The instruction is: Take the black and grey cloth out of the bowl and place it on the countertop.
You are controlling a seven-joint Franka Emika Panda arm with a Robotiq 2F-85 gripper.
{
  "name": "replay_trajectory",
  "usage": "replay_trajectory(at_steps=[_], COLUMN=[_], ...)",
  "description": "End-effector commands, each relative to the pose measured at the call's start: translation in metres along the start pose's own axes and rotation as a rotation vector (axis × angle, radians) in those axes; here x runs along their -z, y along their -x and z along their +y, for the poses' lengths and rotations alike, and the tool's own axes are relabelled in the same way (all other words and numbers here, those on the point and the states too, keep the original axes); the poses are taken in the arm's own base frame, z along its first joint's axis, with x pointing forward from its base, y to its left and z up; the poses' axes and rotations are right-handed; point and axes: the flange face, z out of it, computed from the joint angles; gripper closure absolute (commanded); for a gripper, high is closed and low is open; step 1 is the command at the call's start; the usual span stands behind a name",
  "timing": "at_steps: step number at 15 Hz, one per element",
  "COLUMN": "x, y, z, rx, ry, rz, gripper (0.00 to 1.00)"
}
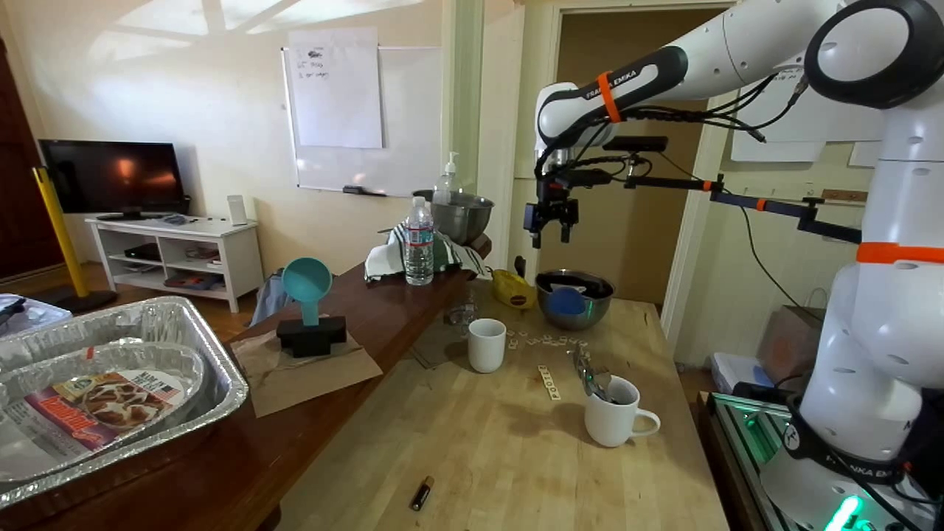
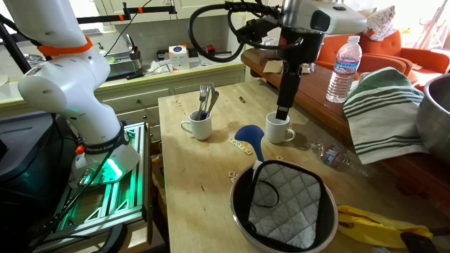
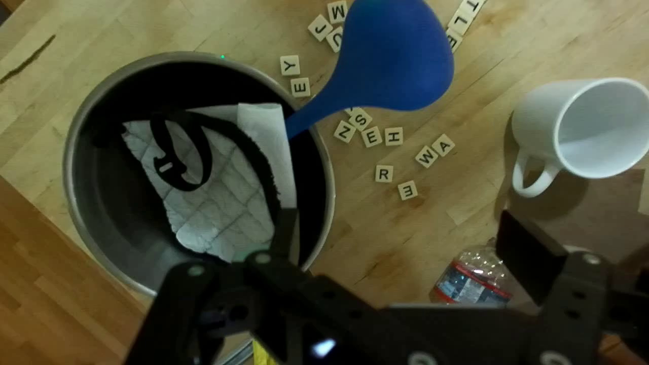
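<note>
Black and grey cloth [image 2: 288, 203] sits inside a metal bowl [image 3: 73, 167], lower than the gripper [image 3: 408, 243], which hangs with its fingers [image 3: 532, 258] spread wide and nothing held between them. The quilted grey face shows, edged in black, with a black loop [image 3: 206, 159] over it. In the wrist view one finger overlaps the cloth's edge and the bowl's rim, though an exterior view shows the gripper [image 1: 552, 234] well above both. The bowl stands on a wooden countertop [image 2: 190, 189]. A blue utensil [image 3: 395, 56] has its handle in the bowl and its broad head out past the rim, also below the gripper. Letter tiles [image 3: 384, 174] lie scattered beneath the gripper, between the bowl and a white mug [image 3: 537, 116]. Toward the gripper's other finger, a clear bottle [image 3: 469, 284] lies on its side. Just beside the bowl is a yellow item [image 1: 514, 289]. Farther from the gripper, a second mug [image 1: 608, 424] holds cutlery [image 2: 213, 102], and beyond it lies a battery [image 1: 422, 493]. Off to the gripper's side, a dark wooden counter [image 1: 369, 310] bears a striped towel [image 2: 383, 109] and an upright bottle [image 2: 344, 70].
</note>
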Motion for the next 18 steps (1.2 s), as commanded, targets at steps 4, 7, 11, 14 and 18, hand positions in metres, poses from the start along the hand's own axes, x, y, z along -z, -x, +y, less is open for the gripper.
replay_trajectory(at_steps=[4,7,11,14,18], x=[-0.035,-0.054,-0.075,-0.085,-0.095], y=[-0.025,-0.028,-0.029,-0.03,-0.031], z=[0.035,0.037,0.036,0.036,0.039], rx=[-0.044,-0.021,0.009,0.023,0.041], ry=[0.076,0.125,0.167,0.199,0.247], rz=[0.051,0.031,-0.008,-0.025,-0.038], gripper=[0.0,0.0,0.17,0.38,0.46])
